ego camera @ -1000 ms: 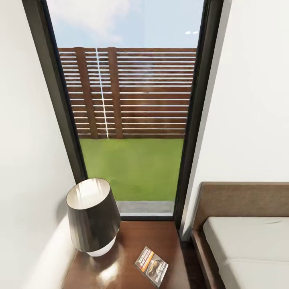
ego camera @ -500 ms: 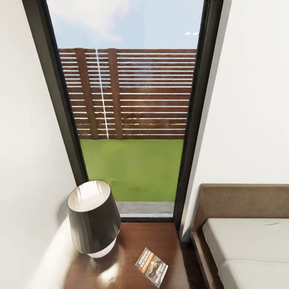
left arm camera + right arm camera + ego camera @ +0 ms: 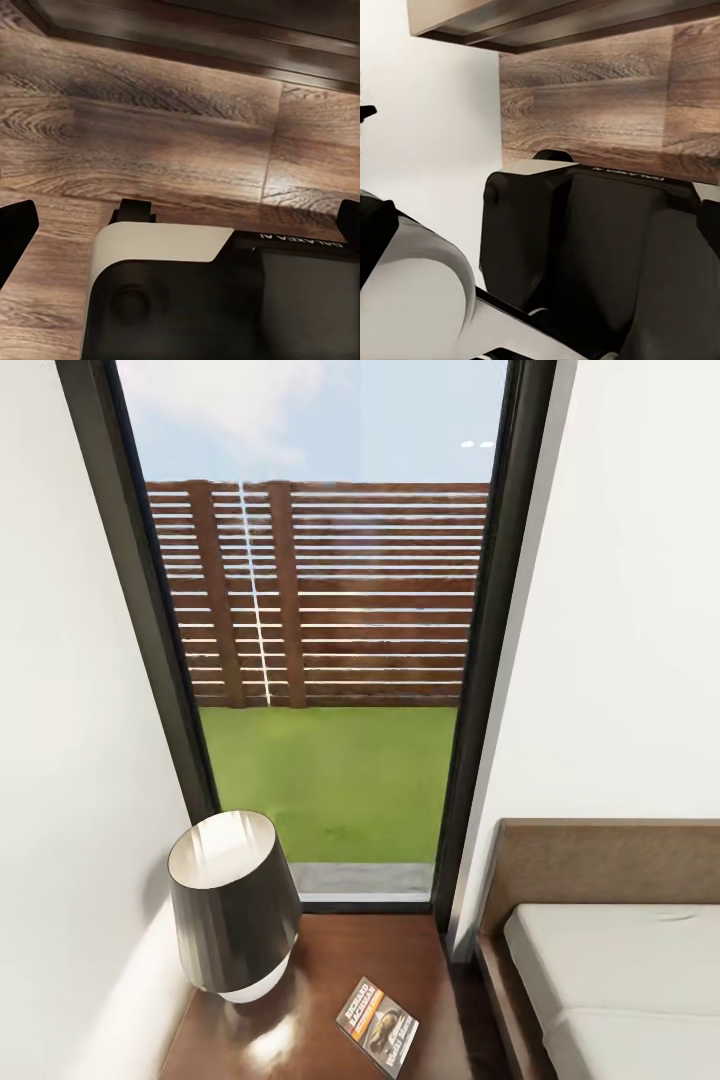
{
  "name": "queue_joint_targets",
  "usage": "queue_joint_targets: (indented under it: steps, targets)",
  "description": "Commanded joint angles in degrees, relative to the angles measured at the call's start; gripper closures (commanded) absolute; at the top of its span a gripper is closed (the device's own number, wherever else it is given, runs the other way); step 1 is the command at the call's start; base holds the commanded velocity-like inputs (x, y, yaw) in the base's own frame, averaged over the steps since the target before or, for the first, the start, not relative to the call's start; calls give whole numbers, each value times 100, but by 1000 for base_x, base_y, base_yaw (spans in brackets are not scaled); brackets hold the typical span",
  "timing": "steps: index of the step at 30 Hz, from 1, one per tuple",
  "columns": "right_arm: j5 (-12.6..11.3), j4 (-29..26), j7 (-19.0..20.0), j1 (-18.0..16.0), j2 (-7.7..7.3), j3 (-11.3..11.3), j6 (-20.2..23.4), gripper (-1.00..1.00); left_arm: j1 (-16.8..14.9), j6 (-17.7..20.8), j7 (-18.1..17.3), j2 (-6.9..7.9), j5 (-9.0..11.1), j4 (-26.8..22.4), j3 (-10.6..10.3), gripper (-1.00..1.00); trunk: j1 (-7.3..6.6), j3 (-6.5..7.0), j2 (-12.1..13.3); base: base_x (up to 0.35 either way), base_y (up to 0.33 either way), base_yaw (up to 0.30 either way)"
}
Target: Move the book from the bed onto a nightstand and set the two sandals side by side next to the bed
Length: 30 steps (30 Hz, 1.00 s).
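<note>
We see the small thin paperback book with its dark cover, orange title band, white lettering and a picture lying flat on the glossy top of the low dark reddish-brown wooden nightstand, turned at an angle to the nightstand's edges. On the same nightstand, to the book's left and apart from it, stands a table lamp with a dark tapered shade and a white base. Just to the nightstand's right is the large bed with a pale grey-white mattress, dark brown frame and tall headboard. Behind the nightstand rises a tall dark-framed window, giving onto green grass and a slatted brown wooden fence. In the wrist views, we see the left end effector and the right end effector over light-brown wood-plank floor, neither near the book; we cannot tell whether either is apart or together.
</note>
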Motion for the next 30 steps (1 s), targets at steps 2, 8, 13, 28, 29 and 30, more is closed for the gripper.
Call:
queue_joint_targets:
  steps: [2,8,13,28,29,30]
  targets:
    - [-43,21,25,-7,7,15,10,-100,-3,-13,-25,11,63,7,-46,-100,0,-7,-4,0,0,0]
    - [-42,23,26,-7,23,20,8,-100,-3,-11,-19,4,74,12,-46,-100,0,-7,-4,0,0,0]
    - [-42,23,26,-7,30,21,7,-100,-3,-14,-24,-14,77,8,-44,-100,0,-7,-4,0,0,0]
    - [-42,23,26,-6,31,21,6,-100,-3,-15,-24,-17,78,4,-37,-100,0,-7,-4,0,0,0]
    - [-42,23,26,-5,31,21,8,-100,-3,-15,-24,-17,78,4,-37,-100,0,-7,-4,0,0,0]
    - [-42,23,26,-7,31,21,7,-100,-3,-15,-24,-17,78,4,-37,-100,0,-7,-4,0,0,0]
